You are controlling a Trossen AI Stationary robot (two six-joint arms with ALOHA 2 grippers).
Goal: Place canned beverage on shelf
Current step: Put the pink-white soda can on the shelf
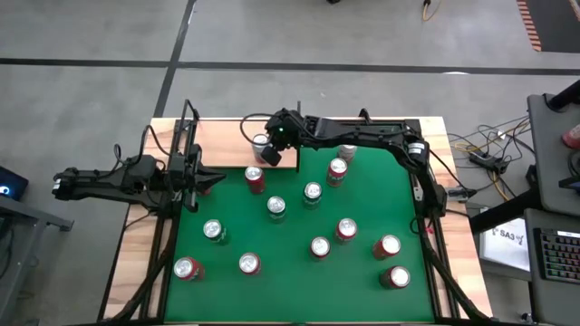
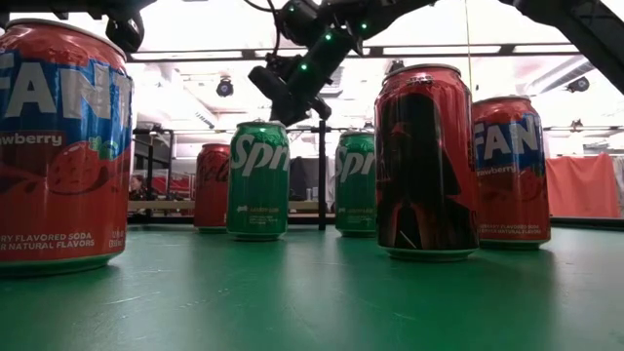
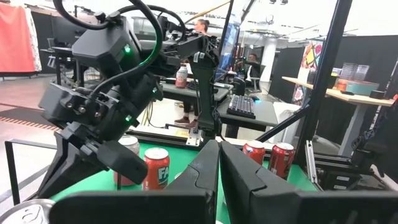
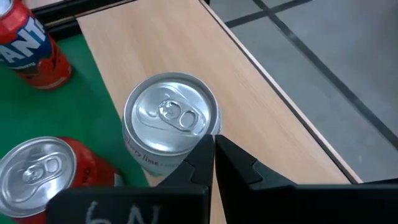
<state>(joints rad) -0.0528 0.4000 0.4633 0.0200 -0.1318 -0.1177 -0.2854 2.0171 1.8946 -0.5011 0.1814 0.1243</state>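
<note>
The bench carries a green felt surface with pale wooden strips along its sides. The shelf, a flat pale wood panel with thin black upright rods, lies at the far edge of the bench, left of centre. The right arm reaches across from the right side to the shelf's right end, and the right claw hovers there with its fingers together, gripping nothing. In the right wrist view the claw tips sit just beside the silver-sided can, which stands upright on the shelf near the edge that meets the felt. The left arm waits at the bench's left edge; the left claw has its fingers pressed together and holds nothing. About eleven further cans stand upright across the felt, among them a red Fanta can just in front of the shelf and a green Sprite can.
</note>
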